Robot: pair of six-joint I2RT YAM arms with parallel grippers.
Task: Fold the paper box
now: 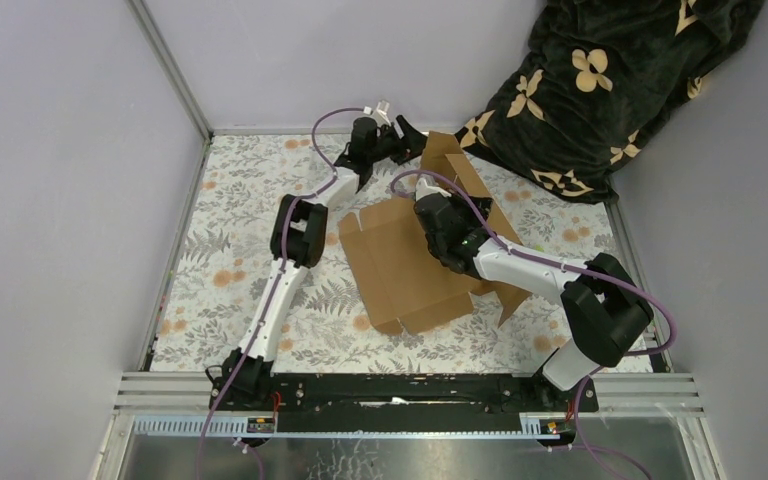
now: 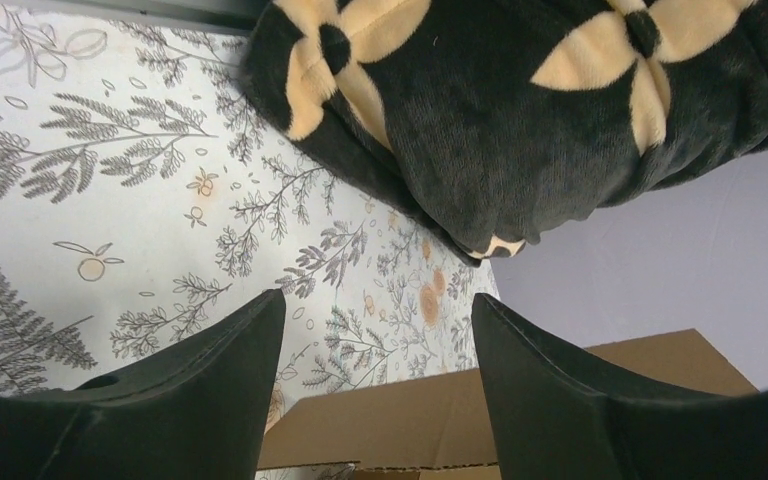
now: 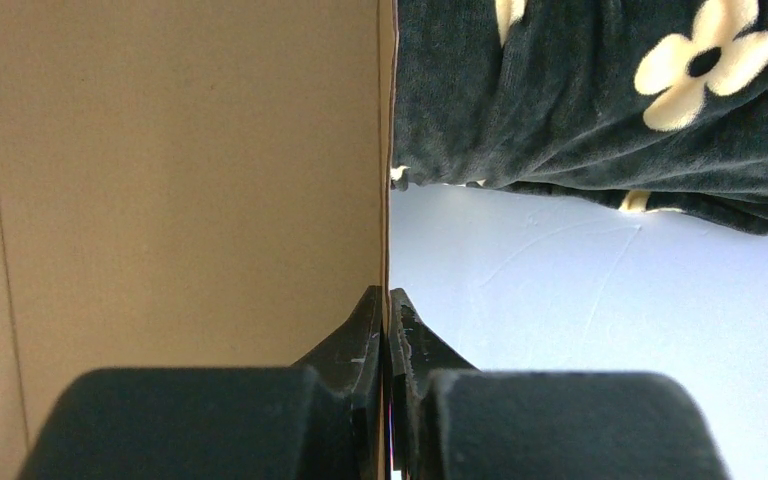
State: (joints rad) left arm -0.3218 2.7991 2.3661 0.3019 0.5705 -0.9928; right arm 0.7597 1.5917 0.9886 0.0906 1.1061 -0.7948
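Observation:
The paper box [image 1: 405, 265] is a brown cardboard sheet, part flat on the floral mat, with one long panel [image 1: 457, 165] lifted on edge toward the back. My right gripper [image 1: 430, 198] is shut on that raised panel. In the right wrist view the panel [image 3: 180, 180] runs edge-on between the closed fingertips of the right gripper [image 3: 388, 297]. My left gripper [image 1: 412, 135] hovers open at the panel's far end. In the left wrist view the left gripper [image 2: 375, 310] holds nothing, and the cardboard [image 2: 430, 420] lies just below its fingers.
A black blanket with cream flowers [image 1: 600, 80] is heaped at the back right, close behind the raised panel, and also fills the left wrist view's top [image 2: 520, 120]. Grey walls close in the floral mat [image 1: 230, 240] on three sides.

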